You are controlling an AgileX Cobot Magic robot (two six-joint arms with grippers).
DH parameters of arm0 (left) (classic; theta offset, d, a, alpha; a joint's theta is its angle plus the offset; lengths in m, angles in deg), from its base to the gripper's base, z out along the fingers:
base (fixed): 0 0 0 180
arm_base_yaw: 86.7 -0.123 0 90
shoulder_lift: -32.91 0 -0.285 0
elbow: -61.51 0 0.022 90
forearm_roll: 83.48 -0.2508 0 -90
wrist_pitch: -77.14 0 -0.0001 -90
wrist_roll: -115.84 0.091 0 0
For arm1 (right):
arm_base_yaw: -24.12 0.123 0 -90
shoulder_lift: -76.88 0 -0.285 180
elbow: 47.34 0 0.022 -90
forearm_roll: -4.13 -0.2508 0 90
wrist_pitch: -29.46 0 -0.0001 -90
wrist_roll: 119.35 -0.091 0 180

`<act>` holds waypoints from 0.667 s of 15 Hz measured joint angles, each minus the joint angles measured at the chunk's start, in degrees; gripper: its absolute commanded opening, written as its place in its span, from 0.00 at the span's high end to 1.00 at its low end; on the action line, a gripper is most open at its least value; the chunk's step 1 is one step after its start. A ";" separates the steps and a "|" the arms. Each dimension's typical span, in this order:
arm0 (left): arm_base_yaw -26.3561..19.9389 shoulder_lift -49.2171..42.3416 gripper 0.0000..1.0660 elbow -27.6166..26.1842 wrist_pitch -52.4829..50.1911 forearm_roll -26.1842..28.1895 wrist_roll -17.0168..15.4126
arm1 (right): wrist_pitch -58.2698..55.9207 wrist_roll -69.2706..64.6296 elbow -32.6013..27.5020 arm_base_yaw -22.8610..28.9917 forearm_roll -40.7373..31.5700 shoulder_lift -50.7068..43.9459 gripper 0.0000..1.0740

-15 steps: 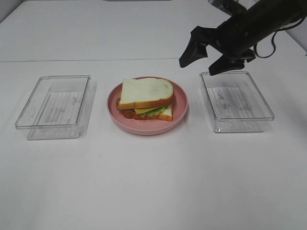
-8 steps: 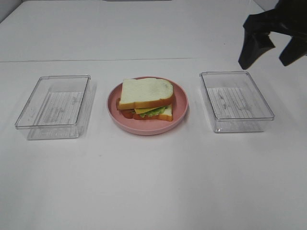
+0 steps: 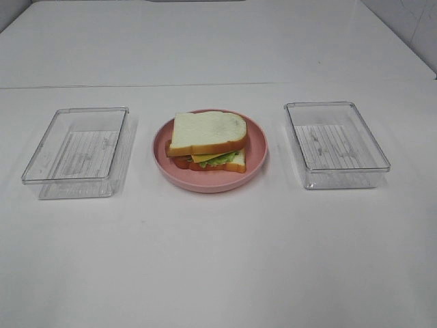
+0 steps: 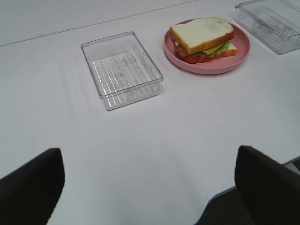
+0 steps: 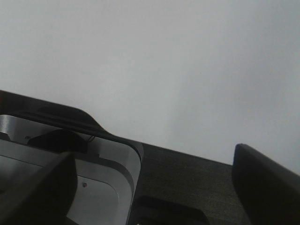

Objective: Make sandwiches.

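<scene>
One sandwich (image 3: 208,140) lies on the round pink plate (image 3: 254,167) at the table's middle: two white bread slices with lettuce, cheese and bacon between them. It also shows in the left wrist view (image 4: 202,37) on the plate (image 4: 206,69). Neither gripper shows in the exterior view. My left gripper (image 4: 147,197) is open and empty, held back near the table's front edge, far from the sandwich. My right gripper (image 5: 150,192) is open and empty, off the table by its edge; the sandwich is out of its view.
A clear plastic tray (image 3: 75,152) stands left of the plate and another (image 3: 338,143) right of it; both look empty. They show in the left wrist view too, the left tray (image 4: 122,70) and the right tray (image 4: 274,21). A grey machine base (image 5: 70,187) lies under the right gripper.
My right arm, which was above the right tray's far edge, has moved right and out of the exterior view. The sandwich, plate and trays have not moved.
</scene>
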 measured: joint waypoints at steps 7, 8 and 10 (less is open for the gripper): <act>0.00 0.00 0.14 0.00 0.00 1.20 2.06 | 3.55 6.42 -12.15 0.00 -0.97 -35.81 0.26; 0.00 0.00 0.14 0.00 0.00 1.20 2.06 | 3.78 6.47 -12.15 0.00 -1.49 -37.30 0.27; 0.00 0.00 0.14 0.00 0.00 1.20 2.29 | 3.90 6.93 -12.32 0.00 -2.12 -41.65 0.28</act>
